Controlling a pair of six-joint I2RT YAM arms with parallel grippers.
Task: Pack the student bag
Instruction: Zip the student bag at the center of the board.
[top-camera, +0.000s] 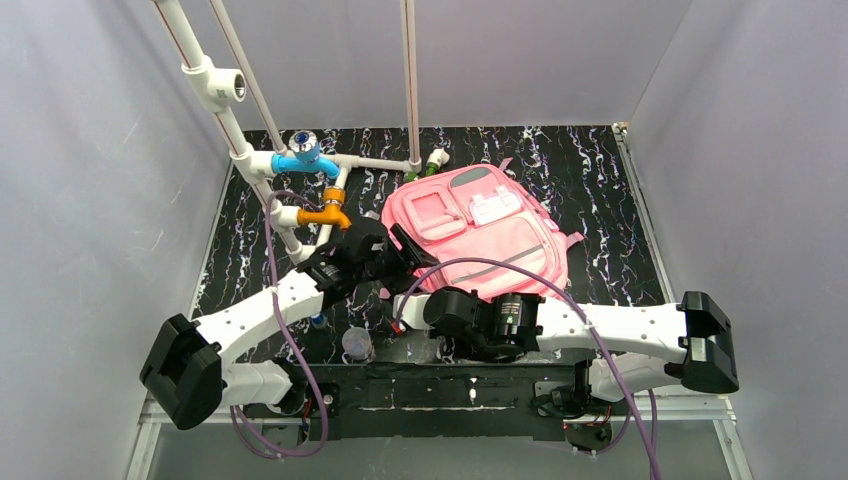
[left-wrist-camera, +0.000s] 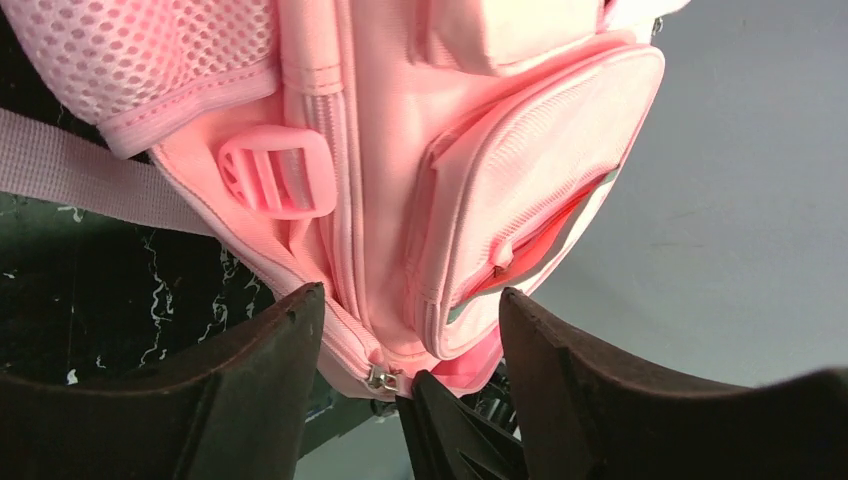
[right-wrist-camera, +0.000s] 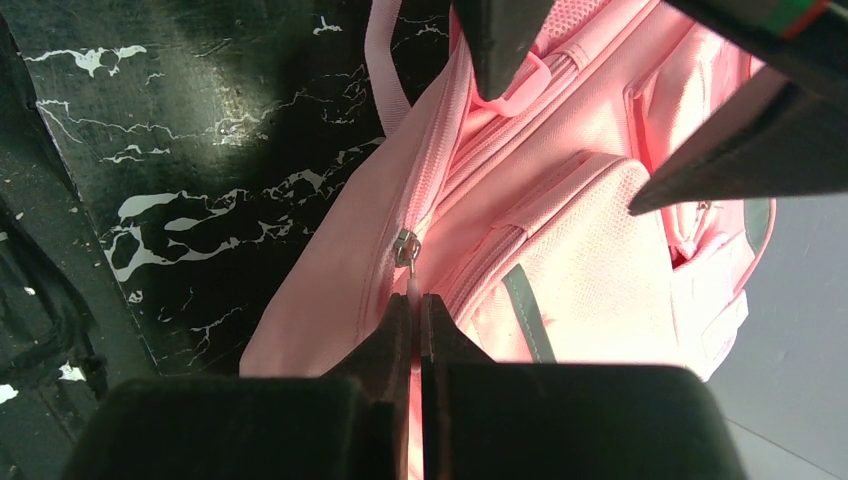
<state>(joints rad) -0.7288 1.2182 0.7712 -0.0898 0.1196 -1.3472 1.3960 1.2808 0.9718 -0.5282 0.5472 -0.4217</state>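
Between the jaws of your right gripper (right-wrist-camera: 416, 300) sits a thin zip pull (right-wrist-camera: 410, 284). The jaws are pressed together on it with only a slit showing. Its metal slider (right-wrist-camera: 404, 246) hangs just beyond the tips, on a side seam of the student bag (top-camera: 480, 225).

Your left gripper (left-wrist-camera: 410, 295) stands well parted and grips nothing. The bag's near corner, slider and all, pokes into the gap, and you cannot tell whether either finger touches the fabric. Past those fingers you see a pink buckle (left-wrist-camera: 275, 170), a webbing strap (left-wrist-camera: 60, 165) running off to the left, and a mesh side pocket (left-wrist-camera: 150, 50).

The bag lies flat, front pockets up, on the middle of the black marbled table (top-camera: 610, 190), with both wrists crowded at its near-left edge. A purple cable (top-camera: 500, 265) arcs over its near part.

To its left rises a white pipe frame (top-camera: 228, 125) with a blue fitting (top-camera: 305, 162) and an orange fitting (top-camera: 325, 213), close to your left arm. Something green (top-camera: 425, 165) peeks out at the bag's far edge. A small clear cup (top-camera: 357, 343) stands near the arm bases.
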